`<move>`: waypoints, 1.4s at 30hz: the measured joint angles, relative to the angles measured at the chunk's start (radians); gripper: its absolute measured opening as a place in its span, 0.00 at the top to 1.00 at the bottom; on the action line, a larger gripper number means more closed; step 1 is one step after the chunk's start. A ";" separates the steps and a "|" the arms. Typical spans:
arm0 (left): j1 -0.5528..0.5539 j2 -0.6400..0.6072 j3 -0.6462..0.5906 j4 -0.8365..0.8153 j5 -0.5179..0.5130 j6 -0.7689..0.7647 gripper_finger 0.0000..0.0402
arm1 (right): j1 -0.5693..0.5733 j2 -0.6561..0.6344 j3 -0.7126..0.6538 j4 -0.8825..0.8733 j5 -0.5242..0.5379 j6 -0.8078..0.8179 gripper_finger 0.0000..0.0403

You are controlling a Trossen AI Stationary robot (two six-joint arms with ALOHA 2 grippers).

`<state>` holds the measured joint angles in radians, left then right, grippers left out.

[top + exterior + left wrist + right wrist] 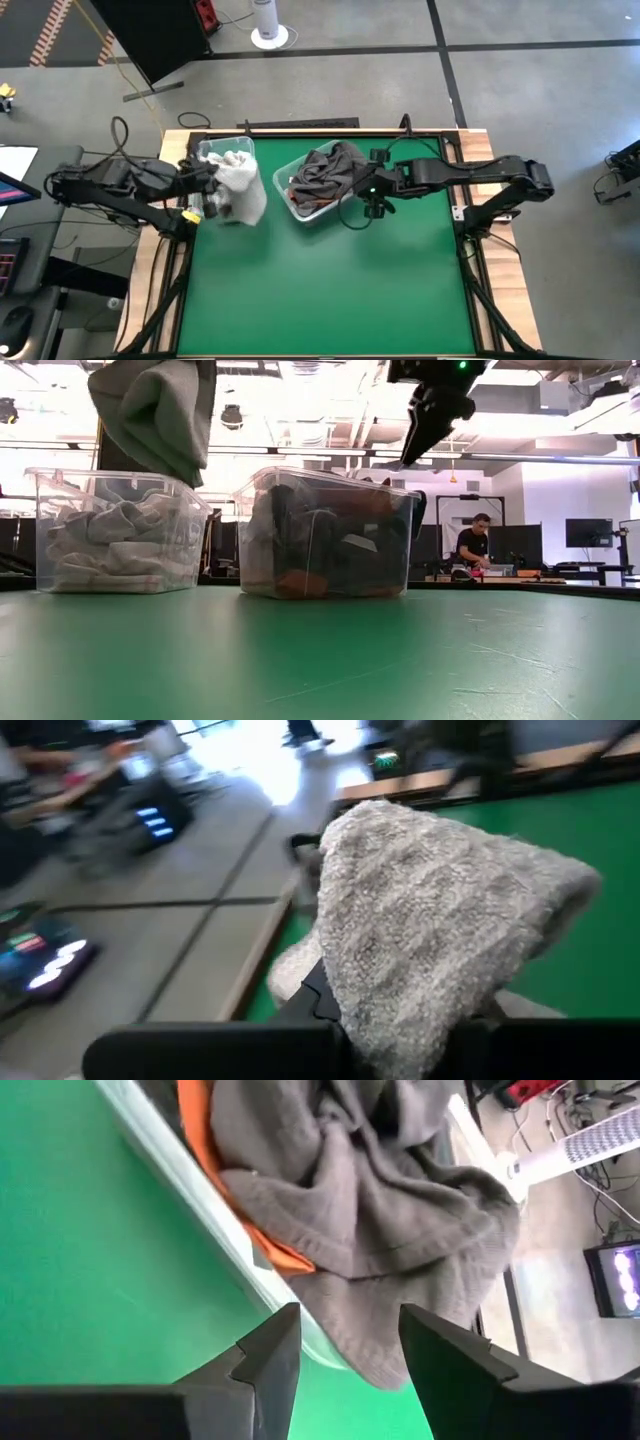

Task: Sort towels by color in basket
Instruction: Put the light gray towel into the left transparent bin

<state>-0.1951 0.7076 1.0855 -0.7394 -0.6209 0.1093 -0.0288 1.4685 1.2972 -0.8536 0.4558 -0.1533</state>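
Observation:
Two clear plastic bins stand on the green table. The left bin holds white and light cloths. The right bin holds dark grey towels and a rust-orange one. One dark grey towel drapes over that bin's rim. My left gripper is shut on a light grey towel beside the left bin. My right gripper is open in the air by the right bin's right side, touching nothing. My left gripper holds the light grey towel by a bunched upper part, coming level from the table's left. The cloth drapes over the fingers and hides them. The towel hangs slack below the hold, and its lower end is clear of the table, near the left bin's rim.
The green table surface stretches from the bins to the near edge. A wooden frame borders it. Beyond the far edge are a white fan base and a black panel. A person sits far behind in the room.

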 joint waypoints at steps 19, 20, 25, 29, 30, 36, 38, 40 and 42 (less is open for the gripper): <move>0.148 0.139 0.080 -0.528 -0.190 -0.388 0.97 | 0.046 -0.074 0.000 0.044 0.003 0.094 0.49; 0.153 0.147 0.069 -0.509 -0.184 -0.372 0.97 | 0.050 -0.069 -0.001 0.046 0.003 0.094 0.49; 0.213 0.157 -0.017 -0.393 0.001 -0.304 0.97 | 0.060 -0.056 -0.001 0.057 0.003 0.100 0.49; 0.284 0.144 -0.119 -0.316 0.164 -0.288 0.97 | 0.079 -0.056 -0.001 0.063 0.003 0.100 0.49; 0.308 0.140 -0.139 -0.311 0.178 -0.281 0.97 | 0.085 -0.056 -0.001 0.068 0.003 0.099 0.49; 0.504 0.131 -0.198 -0.287 0.304 -0.229 0.97 | 0.116 -0.056 -0.001 0.101 0.003 0.070 0.49; 0.566 0.150 -0.215 -0.295 0.334 -0.205 0.97 | 0.122 -0.056 -0.001 0.108 0.003 0.070 0.49; 0.612 0.177 -0.236 -0.293 0.336 -0.188 0.97 | 0.128 -0.056 -0.001 0.108 0.003 0.070 0.49; 0.649 0.209 -0.259 -0.287 0.356 -0.159 0.97 | 0.134 -0.056 -0.001 0.108 0.003 0.074 0.49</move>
<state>0.4538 0.9163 0.8263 -1.0265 -0.2645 -0.0500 0.1051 1.4128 1.2964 -0.7452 0.4583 -0.0792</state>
